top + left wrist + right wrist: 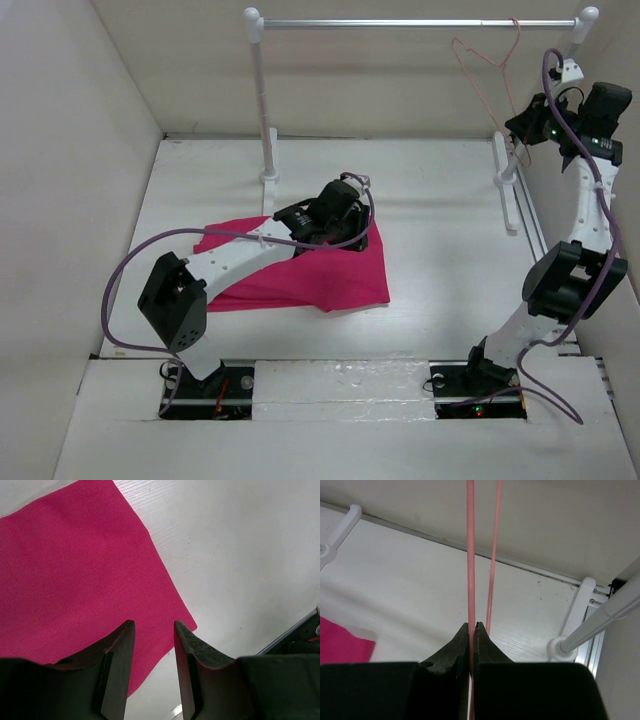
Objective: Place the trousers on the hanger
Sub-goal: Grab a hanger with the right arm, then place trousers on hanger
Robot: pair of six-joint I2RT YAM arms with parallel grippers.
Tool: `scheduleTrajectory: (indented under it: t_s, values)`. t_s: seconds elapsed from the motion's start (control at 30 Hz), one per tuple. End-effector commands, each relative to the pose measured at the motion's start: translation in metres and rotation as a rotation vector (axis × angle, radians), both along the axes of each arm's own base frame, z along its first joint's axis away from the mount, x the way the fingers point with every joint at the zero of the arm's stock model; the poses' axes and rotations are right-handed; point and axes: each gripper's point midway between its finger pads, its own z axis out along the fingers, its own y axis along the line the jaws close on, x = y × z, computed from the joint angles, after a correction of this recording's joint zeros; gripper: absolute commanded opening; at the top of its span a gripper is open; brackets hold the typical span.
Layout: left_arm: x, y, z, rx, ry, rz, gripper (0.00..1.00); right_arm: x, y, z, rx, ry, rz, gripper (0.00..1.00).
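- Magenta trousers (300, 270) lie spread flat on the bench (440, 230), left of centre, with my left arm stretched over them.
- Left tool (154, 625) is over the cloth close to one corner. Its jaws stand apart and released, and I see only cloth and bench through the gap. I can't tell whether the tips touch the fabric.
- The pale pink wire hanger (470, 555) hangs by its hook from the rail (415, 22), near the rail's right end and high at the back of the bench.
- Right tool (472, 625) is raised up there beside the right post. It is clenched on the hanger, with one wire running straight down between the closed jaws and a second wire just beside it, outside the grip.
- Trousers and hanger are well apart. From the right wrist view only a small pink corner of cloth shows, far off at the lower left.
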Motion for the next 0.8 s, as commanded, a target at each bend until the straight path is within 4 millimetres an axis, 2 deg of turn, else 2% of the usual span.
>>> scheduleTrajectory:
  t_s: [0.0, 0.03, 0.07, 0.1, 0.13, 0.17, 0.2, 0.23, 0.27, 0.3, 0.33, 0.37, 0.4, 0.43, 0.47, 0.5, 0.53, 0.57, 0.6, 0.63, 0.7, 0.73, 0.77]
  values:
    - [0.008, -0.006, 0.046, -0.079, -0.065, 0.016, 0.34, -0.009, 0.018, 0.067, -0.061, -0.194, -0.036, 0.00]
    - [0.009, -0.007, 0.048, -0.079, -0.065, 0.021, 0.35, -0.012, 0.016, 0.074, -0.062, -0.213, -0.062, 0.00]
    - [0.009, -0.011, 0.059, -0.101, -0.064, 0.010, 0.39, -0.023, 0.021, 0.096, -0.049, -0.284, -0.095, 0.00]
    - [0.009, -0.012, 0.059, -0.101, -0.064, 0.010, 0.39, -0.023, 0.022, 0.096, -0.035, -0.280, -0.098, 0.00]
    - [0.011, -0.015, 0.071, -0.121, -0.077, 0.007, 0.40, -0.026, 0.022, 0.099, -0.033, -0.300, -0.109, 0.00]
    - [0.011, -0.016, 0.078, -0.129, -0.079, 0.006, 0.41, -0.036, 0.023, 0.112, -0.036, -0.333, -0.124, 0.00]
    - [0.012, -0.017, 0.081, -0.132, -0.080, 0.006, 0.41, -0.040, 0.025, 0.115, -0.027, -0.342, -0.130, 0.00]
    - [0.014, -0.019, 0.096, -0.153, -0.102, 0.006, 0.42, -0.044, 0.026, 0.121, -0.030, -0.366, -0.133, 0.00]
    - [0.015, -0.020, 0.103, -0.164, -0.108, 0.007, 0.42, -0.045, 0.029, 0.114, -0.023, -0.354, -0.138, 0.00]
    - [0.015, -0.021, 0.110, -0.175, -0.113, 0.008, 0.43, -0.053, 0.031, 0.121, -0.026, -0.372, -0.141, 0.00]
    - [0.017, -0.024, 0.124, -0.200, -0.128, 0.007, 0.44, -0.056, 0.032, 0.117, -0.022, -0.359, -0.138, 0.00]
    - [0.017, -0.027, 0.133, -0.217, -0.134, 0.000, 0.44, -0.056, 0.033, 0.106, -0.014, -0.331, -0.135, 0.00]
    - [0.017, -0.029, 0.139, -0.229, -0.136, -0.003, 0.45, -0.061, 0.035, 0.103, -0.017, -0.325, -0.136, 0.00]
    - [0.018, -0.032, 0.157, -0.258, -0.155, -0.008, 0.45, -0.064, 0.035, 0.095, -0.017, -0.305, -0.136, 0.00]
    - [0.018, -0.036, 0.163, -0.273, -0.154, -0.022, 0.46, -0.065, 0.036, 0.087, -0.019, -0.290, -0.135, 0.00]
    - [0.018, -0.039, 0.171, -0.290, -0.160, -0.027, 0.46, -0.069, 0.036, 0.071, -0.028, -0.260, -0.134, 0.00]
    - [0.018, -0.042, 0.190, -0.326, -0.178, -0.033, 0.47, -0.073, 0.037, 0.060, -0.026, -0.230, -0.137, 0.00]
    - [0.017, -0.046, 0.194, -0.342, -0.170, -0.050, 0.47, -0.077, 0.039, 0.050, -0.027, -0.213, -0.129, 0.00]
    - [0.016, -0.048, 0.203, -0.362, -0.174, -0.056, 0.48, -0.079, 0.044, 0.030, -0.031, -0.177, -0.117, 0.00]
    - [0.015, -0.051, 0.219, -0.399, -0.185, -0.062, 0.48, -0.088, 0.049, 0.029, -0.041, -0.177, -0.118, 0.00]
    - [0.012, -0.055, 0.229, -0.436, -0.186, -0.080, 0.48, -0.096, 0.052, 0.016, -0.076, -0.164, -0.134, 0.00]
    - [0.012, -0.056, 0.237, -0.460, -0.196, -0.077, 0.49, -0.102, 0.061, 0.004, -0.085, -0.133, -0.124, 0.00]
    - [0.014, -0.057, 0.239, -0.466, -0.200, -0.073, 0.50, -0.104, 0.060, -0.004, -0.101, -0.114, -0.148, 0.00]
